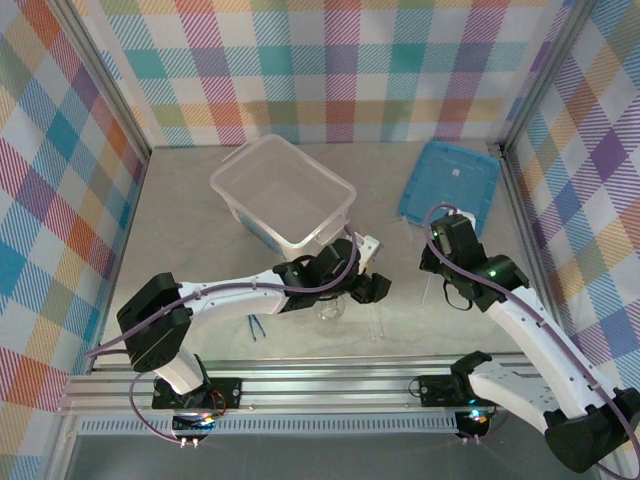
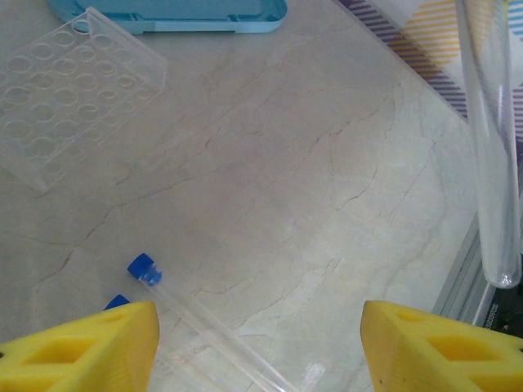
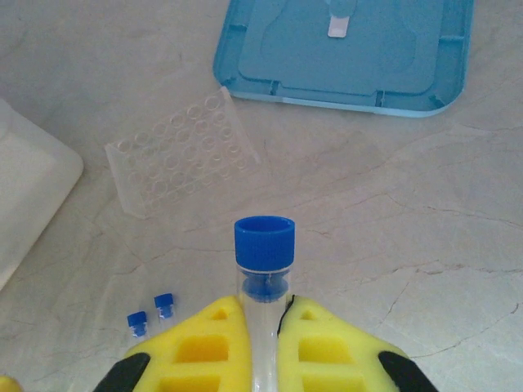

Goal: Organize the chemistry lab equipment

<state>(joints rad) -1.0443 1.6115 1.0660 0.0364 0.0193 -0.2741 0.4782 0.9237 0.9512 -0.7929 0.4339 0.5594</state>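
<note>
Yellow foam pads on the right gripper (image 3: pixel 263 318) are pressed together on a thin clear tube (image 3: pixel 264 245). They pinch it just under its blue cap, so it hangs up off the table (image 3: pixel 425 212). The left gripper (image 2: pixel 257 331) has its pads spread wide and holds nothing. It hovers well above a loose tube (image 2: pixel 204 324) that lies flat on the table between them. The big clear box (image 1: pixel 262 228) sits in the middle, well apart from the blue lid (image 1: pixel 450 180). A clear tray (image 3: pixel 184 151) full of little holes lies between the two. The tweezers (image 1: pixel 258 327) lie near the front, on the left. I think a few things could go wrong. The pinched tube is smooth and is held at just one spot, so it could slide down or swing if the arm moves fast. Then it might hit the table and crack. The loose tube is round, so if one pad touches it first it may roll away and not get picked up. A glass thing, likely the flask (image 1: pixel 331 309), stands right under the left arm. A low swing of that arm could knock it over.
</note>
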